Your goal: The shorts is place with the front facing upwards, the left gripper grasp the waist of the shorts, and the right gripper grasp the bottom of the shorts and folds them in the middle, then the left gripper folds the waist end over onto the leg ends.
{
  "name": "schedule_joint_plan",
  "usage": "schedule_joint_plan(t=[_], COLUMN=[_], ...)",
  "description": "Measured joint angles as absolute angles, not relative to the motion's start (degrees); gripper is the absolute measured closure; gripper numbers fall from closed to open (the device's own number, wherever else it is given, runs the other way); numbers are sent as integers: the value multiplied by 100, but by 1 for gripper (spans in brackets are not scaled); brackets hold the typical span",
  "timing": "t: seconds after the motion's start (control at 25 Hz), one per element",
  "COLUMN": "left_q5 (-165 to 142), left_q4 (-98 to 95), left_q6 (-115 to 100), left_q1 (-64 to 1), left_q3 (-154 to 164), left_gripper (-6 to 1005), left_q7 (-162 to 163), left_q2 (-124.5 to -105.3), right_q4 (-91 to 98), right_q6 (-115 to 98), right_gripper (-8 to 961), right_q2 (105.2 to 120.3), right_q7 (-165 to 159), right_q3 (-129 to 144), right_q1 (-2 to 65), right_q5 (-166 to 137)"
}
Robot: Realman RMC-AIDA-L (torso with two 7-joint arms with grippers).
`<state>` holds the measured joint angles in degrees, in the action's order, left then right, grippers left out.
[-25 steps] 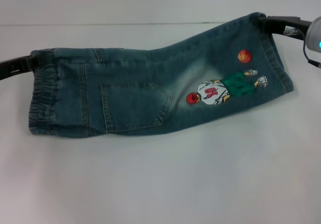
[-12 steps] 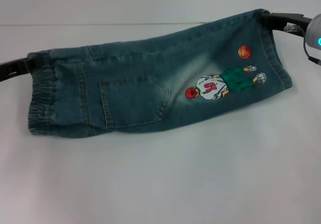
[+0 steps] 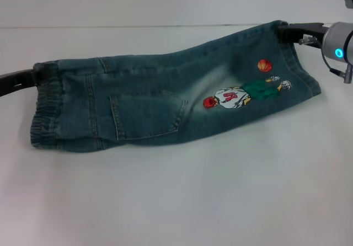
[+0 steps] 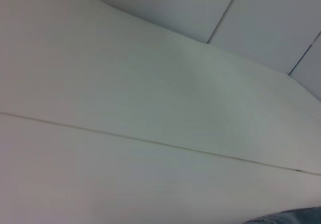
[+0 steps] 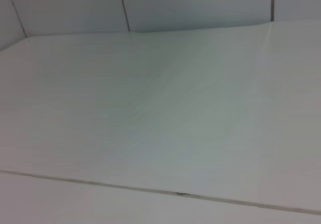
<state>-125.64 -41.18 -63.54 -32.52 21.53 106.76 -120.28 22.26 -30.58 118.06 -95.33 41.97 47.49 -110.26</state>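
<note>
The blue denim shorts (image 3: 165,100) lie folded lengthwise on the white table (image 3: 176,202), back pocket and a basketball-player patch (image 3: 234,96) facing up. The elastic waist (image 3: 44,111) is at the left and the leg ends (image 3: 298,64) at the right. My left gripper (image 3: 34,76) reaches in from the left edge and is shut on the far corner of the waist. My right gripper (image 3: 282,31) comes in from the upper right and is shut on the far corner of the leg hem, which stays slightly raised. A sliver of denim (image 4: 288,218) shows in the left wrist view.
A seam in the table top (image 3: 110,26) runs across behind the shorts, with a tiled wall (image 5: 190,5) beyond it. Bare white table surface lies in front of the shorts.
Both far corners of the shorts have come down and the right end has shifted a little left. More of the right arm now shows at the upper right.
</note>
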Motion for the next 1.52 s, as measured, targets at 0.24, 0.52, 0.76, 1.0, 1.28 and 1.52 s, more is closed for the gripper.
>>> schedule_joint_plan(t=[0.24, 0.52, 0.76, 1.0, 1.28, 1.52], left_q5=[-12563, -12520, -12401, -12432, -12466, -12502], left_q4=[-4083, -4060, -4060, -4010, -3969, -4023], left_q6=[-6272, -6026, -5924, -6050, -6259, -6557], left_q1=[-3245, -3242, -3216, -3208, -3170, -3154], left_q3=[2212, 2189, 2194, 2255, 2370, 2404], left_gripper=[850, 848, 786, 664, 303, 140], left_q7=[10596, 10659, 10698, 10701, 10856, 11145], left_q2=[-12065, -12089, -12110, -12073, -11891, -11678], right_q4=[2220, 2213, 2214, 2204, 2156, 2153], right_q6=[-3037, -2937, -2887, -2910, -2999, -3086], right_gripper=[906, 882, 684, 386, 216, 66], right_q2=[11813, 11861, 11907, 11946, 11953, 11946], right_q7=[-9527, -9519, -9437, -9189, -8930, -8735], right_q3=[4208, 4210, 4184, 4184, 4168, 4177], right_q1=[4775, 4797, 4791, 4710, 4641, 4524], right_q5=[-11030, -11026, -11005, -10607, -10358, -10018])
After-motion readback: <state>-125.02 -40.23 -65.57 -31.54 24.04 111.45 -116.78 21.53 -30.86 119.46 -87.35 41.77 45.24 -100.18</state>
